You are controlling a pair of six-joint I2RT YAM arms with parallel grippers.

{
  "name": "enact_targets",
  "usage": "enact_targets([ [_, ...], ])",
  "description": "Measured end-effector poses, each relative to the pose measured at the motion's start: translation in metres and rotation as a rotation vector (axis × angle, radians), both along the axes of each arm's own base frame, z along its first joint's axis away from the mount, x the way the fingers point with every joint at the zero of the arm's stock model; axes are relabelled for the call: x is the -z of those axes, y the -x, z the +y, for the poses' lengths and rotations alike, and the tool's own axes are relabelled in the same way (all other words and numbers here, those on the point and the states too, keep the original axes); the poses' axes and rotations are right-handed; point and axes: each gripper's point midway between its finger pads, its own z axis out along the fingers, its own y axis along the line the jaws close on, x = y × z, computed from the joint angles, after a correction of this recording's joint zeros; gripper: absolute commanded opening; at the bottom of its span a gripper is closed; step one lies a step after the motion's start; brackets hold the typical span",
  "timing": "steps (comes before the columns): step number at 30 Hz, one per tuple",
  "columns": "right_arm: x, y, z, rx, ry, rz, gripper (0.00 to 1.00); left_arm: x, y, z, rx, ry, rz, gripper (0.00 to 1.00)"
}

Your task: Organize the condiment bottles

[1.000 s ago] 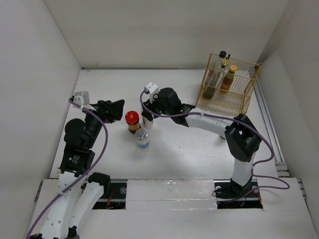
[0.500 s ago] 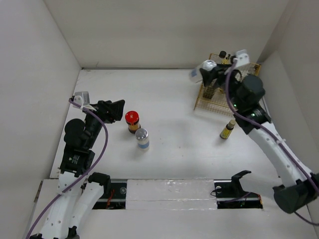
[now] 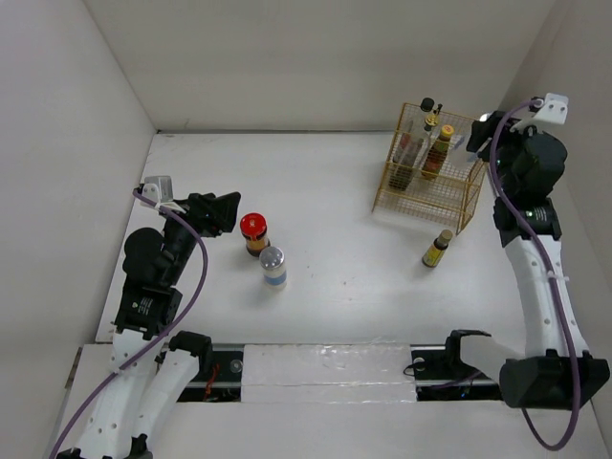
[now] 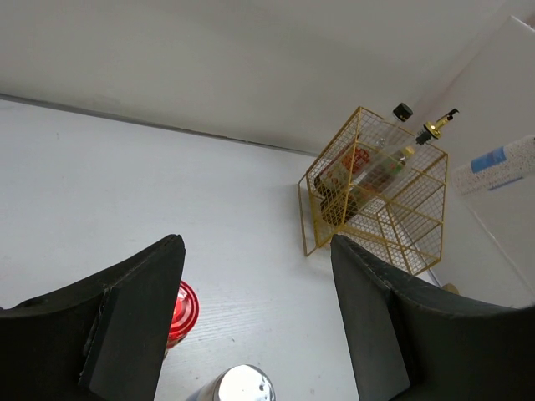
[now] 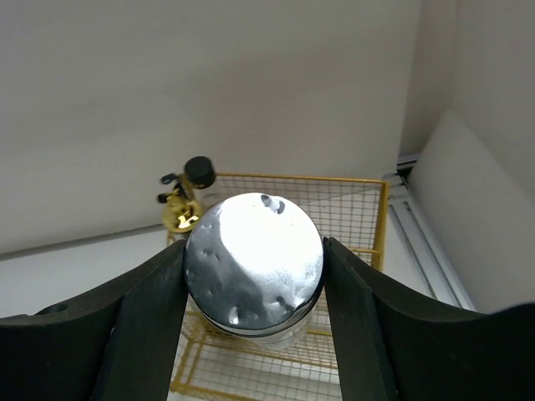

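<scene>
Right gripper point(image 3: 485, 137) grasps silver-capped clear shaker point(image 5: 251, 267) over yellow wire basket point(image 3: 421, 186), table's point(image 3: 325, 191) far-right corner; left gripper point(image 4: 255, 251) released, empty.

Pretty much a plain white box with soft, flat lighting

The white tabletop point(image 3: 335, 210) has a faint wood-grain look and is closed in on three sides by bare matte panels: a back wall point(image 3: 316, 57), a left wall point(image 3: 57, 172) and a right wall point(image 3: 593, 38). They meet the table in clean seams, with a thin dark line along the back one. A grey metal rail point(image 5: 414, 225) runs along the foot of the right wall. A pale, slightly glossy strip point(image 3: 325, 365) runs along the near edge and catches some glare. The light is even and the shadows are soft.
</scene>
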Motion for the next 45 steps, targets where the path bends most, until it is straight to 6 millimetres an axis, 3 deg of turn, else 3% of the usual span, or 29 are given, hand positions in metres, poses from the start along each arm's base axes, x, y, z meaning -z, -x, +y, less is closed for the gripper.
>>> enact_targets([
  [9,0.024,-0.064,-0.055,0.116,-0.023,0.092,0.27,0.0,0.0,0.0,0.0,0.0,0.001,0.66],
  [15,0.017,-0.097,-0.073,0.138,-0.023,0.085,0.27,0.002,-0.002,-0.001,0.0,-0.002,0.009,0.66],
  [23,0.02,-0.117,-0.079,0.136,-0.022,0.077,0.27,0.004,-0.004,-0.001,0.0,-0.004,0.016,0.66],
  [32,0.062,-0.14,-0.084,0.136,-0.027,0.154,0.25,0.007,-0.007,-0.002,0.0,-0.006,0.026,0.66],
  [38,0.094,-0.143,-0.085,0.136,-0.034,0.209,0.25,0.007,-0.007,-0.002,0.0,-0.006,0.026,0.66],
  [45,0.123,-0.158,-0.087,0.135,-0.038,0.247,0.31,0.007,-0.007,-0.002,0.0,-0.006,0.026,0.66],
])
